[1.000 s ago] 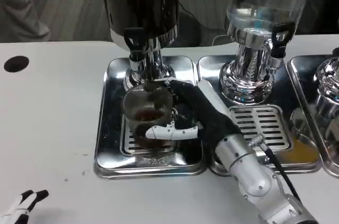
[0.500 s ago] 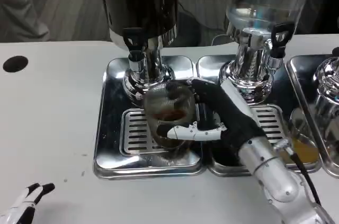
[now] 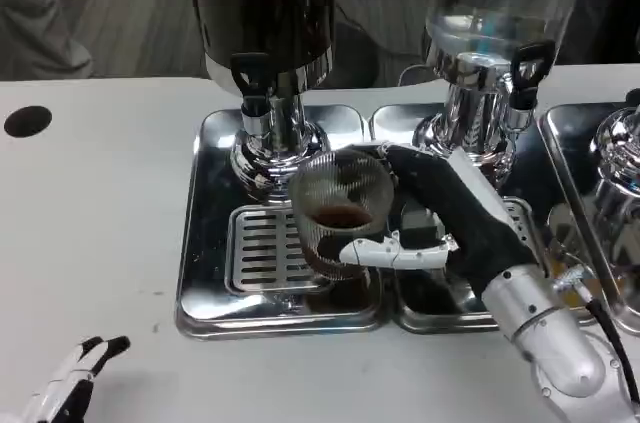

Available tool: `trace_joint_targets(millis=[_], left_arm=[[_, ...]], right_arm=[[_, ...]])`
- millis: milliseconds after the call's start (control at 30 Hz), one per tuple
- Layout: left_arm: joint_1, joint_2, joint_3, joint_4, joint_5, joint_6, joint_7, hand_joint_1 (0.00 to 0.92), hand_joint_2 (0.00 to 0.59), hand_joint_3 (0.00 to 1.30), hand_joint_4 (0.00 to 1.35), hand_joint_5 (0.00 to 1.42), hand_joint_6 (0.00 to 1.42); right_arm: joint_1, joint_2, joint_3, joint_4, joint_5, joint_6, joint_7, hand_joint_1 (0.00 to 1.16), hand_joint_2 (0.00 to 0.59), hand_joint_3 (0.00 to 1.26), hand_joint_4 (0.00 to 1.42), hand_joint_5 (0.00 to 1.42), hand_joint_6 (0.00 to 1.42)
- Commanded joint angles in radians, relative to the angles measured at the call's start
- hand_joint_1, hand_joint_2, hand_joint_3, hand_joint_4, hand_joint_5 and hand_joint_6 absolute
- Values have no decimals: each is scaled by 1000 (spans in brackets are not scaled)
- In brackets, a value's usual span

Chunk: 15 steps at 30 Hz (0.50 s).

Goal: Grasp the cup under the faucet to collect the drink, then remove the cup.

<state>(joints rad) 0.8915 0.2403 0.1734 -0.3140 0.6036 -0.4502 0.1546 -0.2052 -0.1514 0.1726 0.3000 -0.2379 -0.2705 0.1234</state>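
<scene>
One right hand (image 3: 440,213) (fingers wrapped) grips cup (image 3: 340,208).

A clear ribbed cup (image 3: 340,213), upright, with dark drink at its bottom, is seen at five o'clock of the faucet (image 3: 252,80).

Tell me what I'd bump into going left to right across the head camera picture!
Black hole in the table → left hand → dark drink dispenser → ribbed cup with brown drink, held by the right hand → clear dispenser → third dispenser's chrome base.
</scene>
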Motion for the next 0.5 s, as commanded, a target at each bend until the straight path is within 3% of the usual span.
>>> trace_joint_targets(millis=[33, 333, 500], left_arm=[[3, 9, -7, -5, 14, 14, -6, 0, 50, 174, 94, 123, 406], [-4, 13, -26, -12, 24, 22, -12, 0, 49, 174, 94, 124, 406], [-14, 13, -45, -17, 35, 34, -15, 0, 49, 173, 94, 124, 406]], right_arm=[[22, -10, -10, -70, 27, 3, 18, 835, 116, 468, 494, 434, 277], [89, -53, -38, -135, 38, 3, 53, 835, 116, 478, 494, 435, 277], [148, -99, -85, -173, 65, -9, 71, 835, 116, 480, 498, 435, 277]])
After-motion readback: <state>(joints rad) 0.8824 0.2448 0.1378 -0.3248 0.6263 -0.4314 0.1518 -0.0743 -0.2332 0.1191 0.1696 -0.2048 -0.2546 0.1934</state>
